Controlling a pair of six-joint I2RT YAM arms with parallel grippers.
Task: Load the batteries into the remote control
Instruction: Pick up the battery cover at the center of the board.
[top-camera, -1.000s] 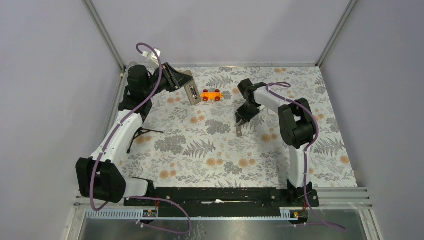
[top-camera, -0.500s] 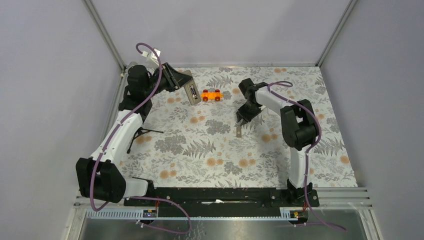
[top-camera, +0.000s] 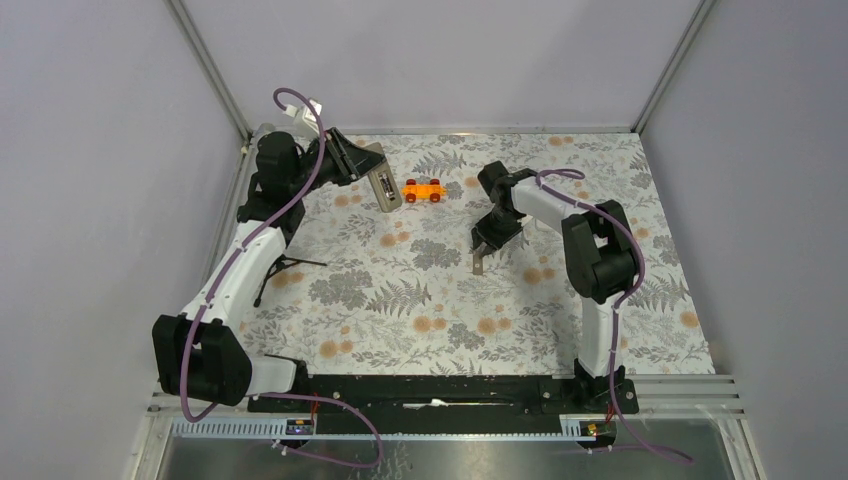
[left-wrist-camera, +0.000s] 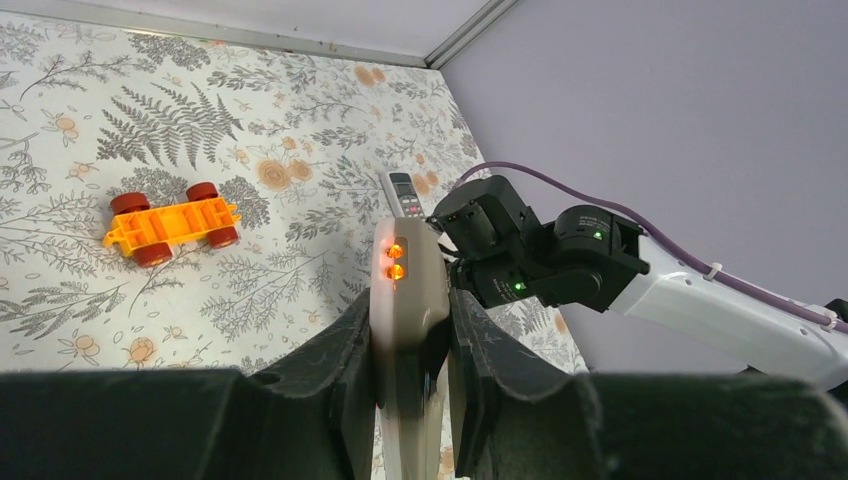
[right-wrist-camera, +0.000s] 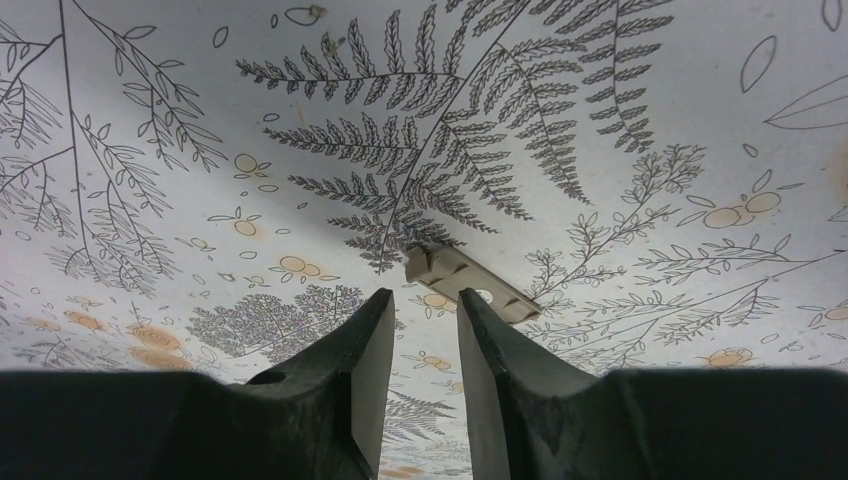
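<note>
My left gripper (top-camera: 364, 165) is raised over the far left of the table and is shut on the remote control (top-camera: 384, 188). In the left wrist view the remote's grey-brown back (left-wrist-camera: 408, 275) stands between my fingers (left-wrist-camera: 340, 350), with two small orange dots near its far end. My right gripper (top-camera: 483, 238) hangs low over the middle of the mat, jaws a narrow gap apart and empty (right-wrist-camera: 425, 300). A flat grey-brown cover piece (right-wrist-camera: 470, 283) lies on the mat just beyond its fingertips, also seen from above (top-camera: 479, 262). The batteries show in the held remote's open compartment.
An orange toy car with red wheels (top-camera: 423, 190) sits next to the held remote. A white remote with a pale green screen (left-wrist-camera: 402, 192) lies by the right arm. A thin black object (top-camera: 285, 266) lies at the left. Grey walls enclose the table.
The right arm's elbow has shifted slightly right and its gripper has hardly moved above the cover piece. The left arm holds the remote still.
</note>
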